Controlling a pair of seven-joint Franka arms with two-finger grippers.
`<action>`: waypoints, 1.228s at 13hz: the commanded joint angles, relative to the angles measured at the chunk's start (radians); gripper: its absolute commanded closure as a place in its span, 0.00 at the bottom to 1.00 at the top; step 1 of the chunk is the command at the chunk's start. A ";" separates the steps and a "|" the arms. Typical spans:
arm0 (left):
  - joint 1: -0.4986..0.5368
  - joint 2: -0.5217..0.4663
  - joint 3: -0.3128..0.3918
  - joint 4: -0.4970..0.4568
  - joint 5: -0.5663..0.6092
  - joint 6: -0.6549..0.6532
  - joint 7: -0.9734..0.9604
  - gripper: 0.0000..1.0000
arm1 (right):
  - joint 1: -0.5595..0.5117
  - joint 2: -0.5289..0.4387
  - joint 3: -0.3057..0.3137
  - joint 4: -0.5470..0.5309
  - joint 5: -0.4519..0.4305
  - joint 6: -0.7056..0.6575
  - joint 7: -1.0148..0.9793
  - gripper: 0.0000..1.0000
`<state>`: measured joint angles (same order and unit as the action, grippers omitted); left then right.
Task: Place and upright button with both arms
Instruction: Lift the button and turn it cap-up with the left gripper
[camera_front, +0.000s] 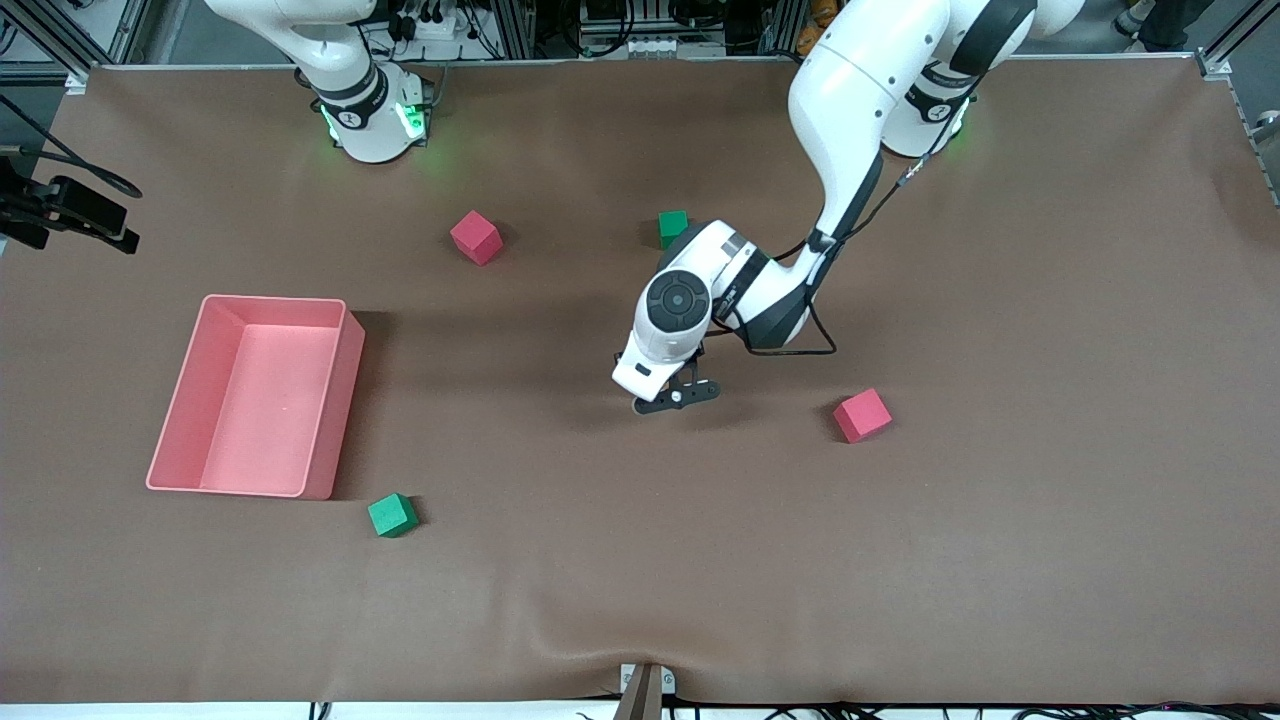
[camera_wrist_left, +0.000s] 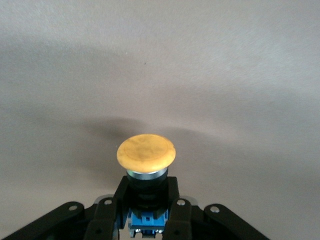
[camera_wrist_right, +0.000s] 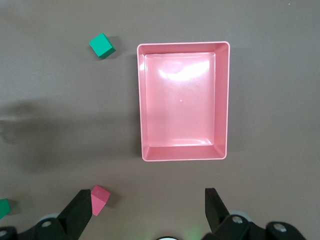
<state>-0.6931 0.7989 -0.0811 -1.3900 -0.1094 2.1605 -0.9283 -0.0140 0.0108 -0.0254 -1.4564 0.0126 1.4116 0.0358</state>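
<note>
On my front view, going from the right arm's end across, I see the pink tray (camera_front: 255, 395), a green cube (camera_front: 392, 515) just nearer the camera than it, a red cube (camera_front: 476, 237) up toward the bases, then the left arm reaching down to mid-desk, with a second green cube (camera_front: 673, 226) peeking out by its wrist and another red cube (camera_front: 862, 415) toward the left arm's end.

The relation I care about: the button (camera_wrist_left: 146, 160) sits right between the jaws of the left gripper (camera_front: 678, 393), which are pinched on its black body, orange cap pointing away from the wrist. So its long axis seems to run along the fingers, roughly upright rather than level with the desk (camera_front: 1000, 550), I judge.

The right gripper (camera_wrist_right: 147, 212) waits high over the tray with its jaws spread wide and nothing in them.

Only the left wrist view shows the button; the front view hides it under the arm. The right wrist view and the front view both show the right gripper.
</note>
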 joint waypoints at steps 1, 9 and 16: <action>-0.009 -0.082 0.010 -0.026 0.020 -0.034 -0.099 1.00 | -0.001 0.009 0.005 0.014 -0.008 -0.005 0.015 0.00; -0.126 -0.296 0.004 -0.063 0.316 -0.251 -0.429 1.00 | 0.000 0.009 0.005 0.014 -0.008 -0.005 0.015 0.00; -0.238 -0.274 0.003 -0.063 0.669 -0.286 -0.820 1.00 | 0.019 0.011 0.007 0.010 -0.009 0.003 0.015 0.00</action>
<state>-0.9122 0.5280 -0.0852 -1.4494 0.4914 1.8882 -1.6758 -0.0054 0.0125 -0.0217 -1.4573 0.0126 1.4134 0.0358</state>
